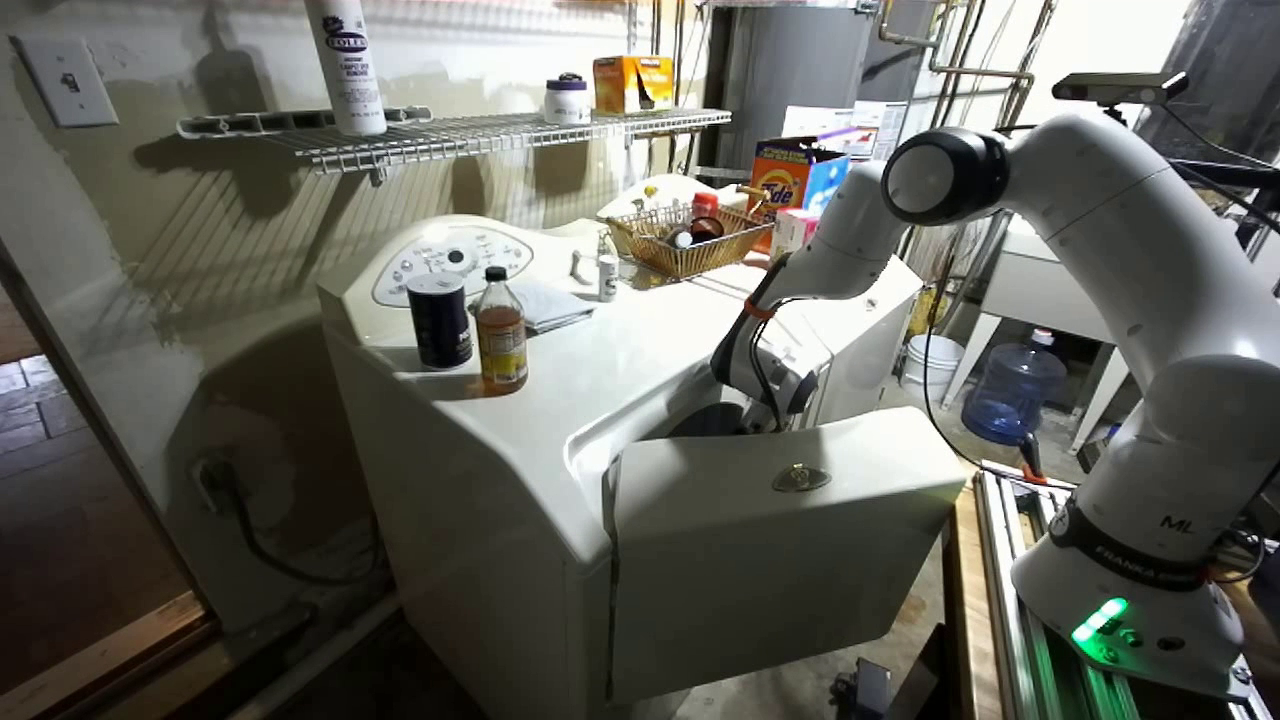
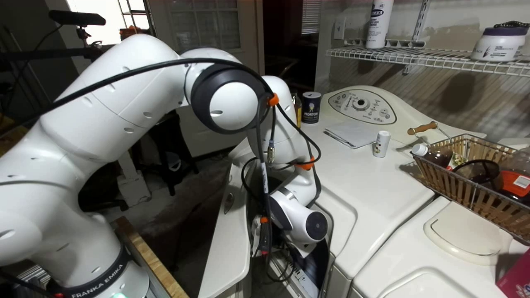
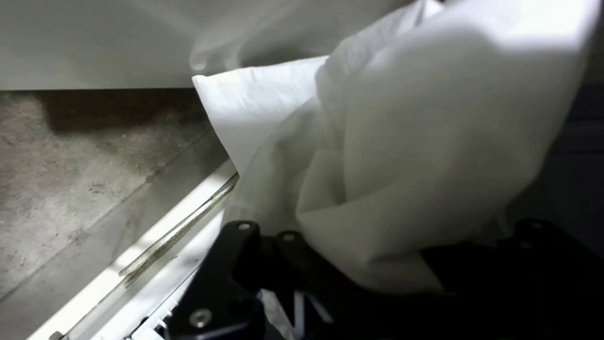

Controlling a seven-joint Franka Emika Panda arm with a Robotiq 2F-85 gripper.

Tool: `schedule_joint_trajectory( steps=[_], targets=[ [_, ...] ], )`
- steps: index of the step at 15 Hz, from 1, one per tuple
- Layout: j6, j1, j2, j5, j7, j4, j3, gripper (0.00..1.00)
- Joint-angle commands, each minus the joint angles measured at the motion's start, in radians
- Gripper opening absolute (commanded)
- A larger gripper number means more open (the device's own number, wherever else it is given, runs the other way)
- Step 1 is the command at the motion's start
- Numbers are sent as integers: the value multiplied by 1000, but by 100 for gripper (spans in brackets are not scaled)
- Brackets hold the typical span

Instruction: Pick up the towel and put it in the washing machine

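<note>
The white towel point(image 3: 406, 141) fills much of the wrist view, bunched in folds, with one corner sticking out to the left. My gripper point(image 3: 387, 293) is at the bottom of that view, its black jaws shut on the towel; the fingertips are hidden by cloth and shadow. The cream washing machine point(image 1: 480, 470) also shows in both exterior views point(image 2: 352, 174). Its front door point(image 1: 760, 570) stands open point(image 2: 225, 240). The wrist of the arm point(image 2: 298, 223) is low between the door and the machine's front. The door and arm hide the gripper in both exterior views.
A bottle point(image 1: 502, 335) and a dark salt canister point(image 1: 440, 320) stand on top. A wicker basket point(image 2: 468, 182) and a small white shaker point(image 2: 381, 144) are there too. A wire shelf point(image 1: 500, 135) hangs above. Concrete floor point(image 3: 94, 165) shows below the towel.
</note>
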Motion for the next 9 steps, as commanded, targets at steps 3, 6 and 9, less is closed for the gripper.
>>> schedule_joint_trajectory(
  steps=[3,6,9],
  targets=[
    [-157,4,80,196,-205,72,-25,0],
    [-256,18,77,303,-320,69,-40,0],
    [-341,51,79,395,-435,68,-69,0]
  ],
)
